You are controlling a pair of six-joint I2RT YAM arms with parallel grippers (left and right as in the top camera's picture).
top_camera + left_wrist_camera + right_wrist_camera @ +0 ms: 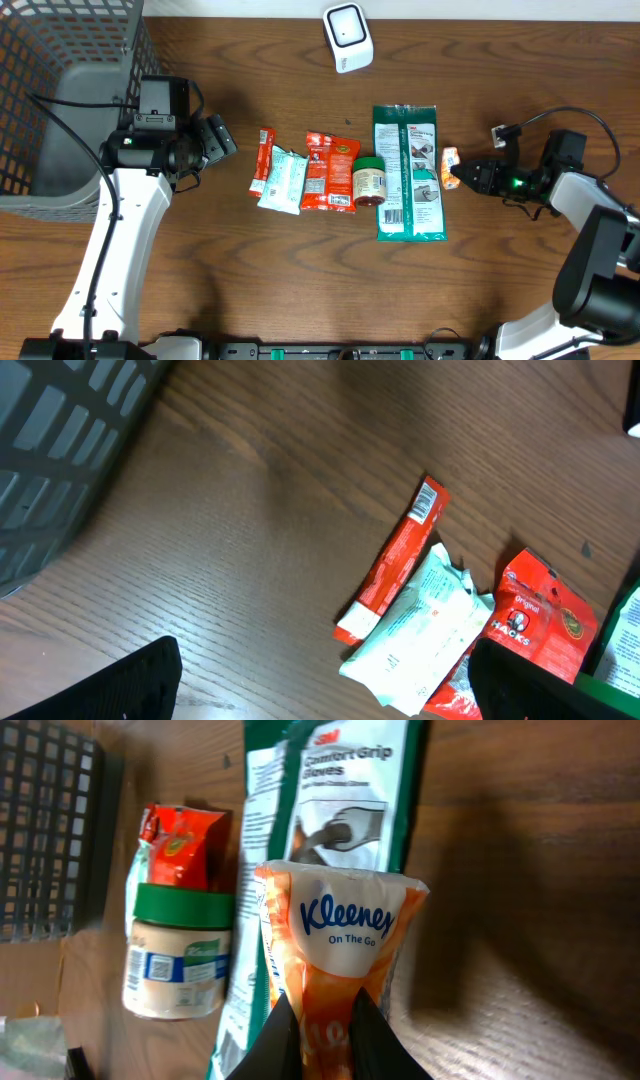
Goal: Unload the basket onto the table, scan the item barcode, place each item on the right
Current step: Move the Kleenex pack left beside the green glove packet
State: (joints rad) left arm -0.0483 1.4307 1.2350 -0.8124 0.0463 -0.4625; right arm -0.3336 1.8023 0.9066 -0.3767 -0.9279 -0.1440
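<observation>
Step in hand is the pick: the right gripper [460,176] has its fingers [283,1042] pinched nearly tight on one end of the Kleenex tissue pack [345,925], just beside the gloves package [408,170] on the counter [300,290]. The next move, I judge, calls for carrying it to the white scanner [348,36], barcode facing. The left gripper [222,137] hangs by the basket [60,60], fingers wide apart, holding nothing.

Orange-and-white Kleenex pack [340,930], pinched at one end in the right gripper [322,1025], lies just right of the glove pack [408,170]. The white scanner [348,37] stands beyond that pack's far end.
</observation>
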